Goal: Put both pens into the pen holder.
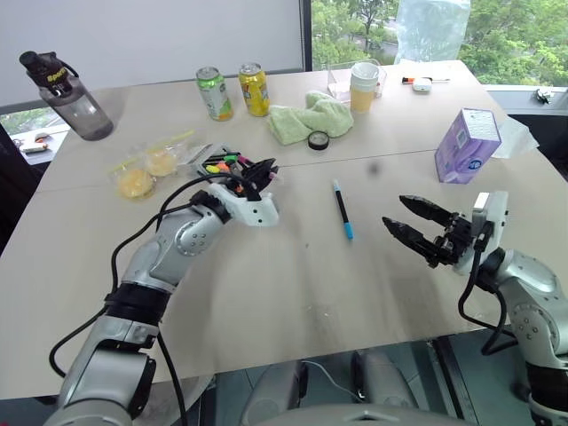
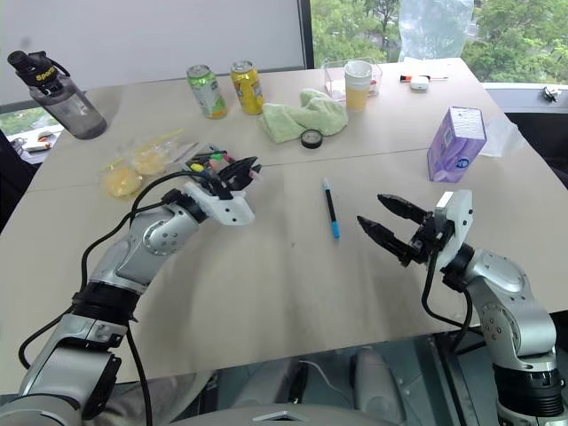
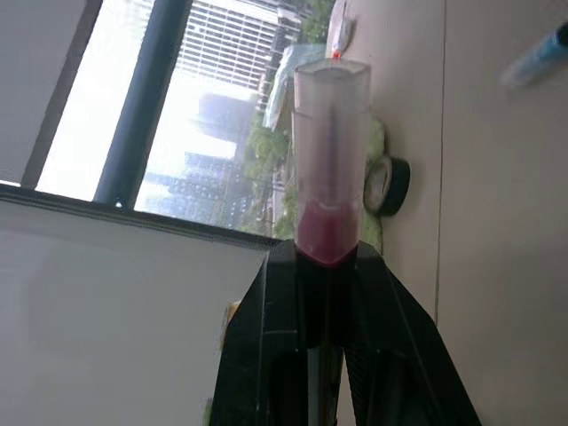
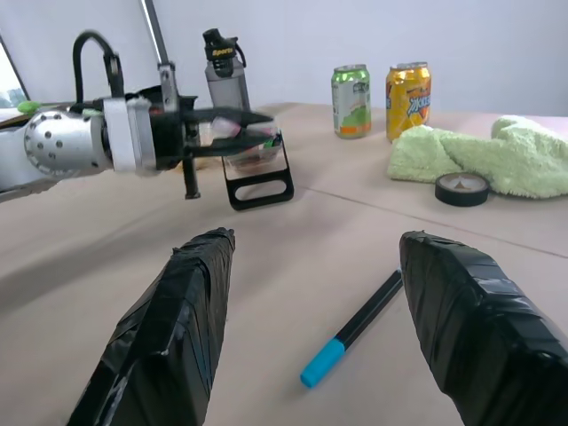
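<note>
The left pincer (image 1: 257,173) is squeezing the pink pen (image 3: 328,160) just over the holder (image 4: 257,169). It needs to drop it in. The right pincer (image 1: 417,226) is hanging partly open and empty near the blue pen (image 1: 342,209).

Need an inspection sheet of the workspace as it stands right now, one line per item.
Surface: beige table.
Job's things: blue-ended pen lying flat mid-table; pink-ended pen in the left claw; pen holder beside that claw.
Clutter: two cans, green cloth, tape roll, purple box, water bottle, bagged food, cup.
Claws: left claw shut on the pink-ended pen; right claw open, empty.
Cables: black cable along left arm.
Surroundings: windows, trees outside.
</note>
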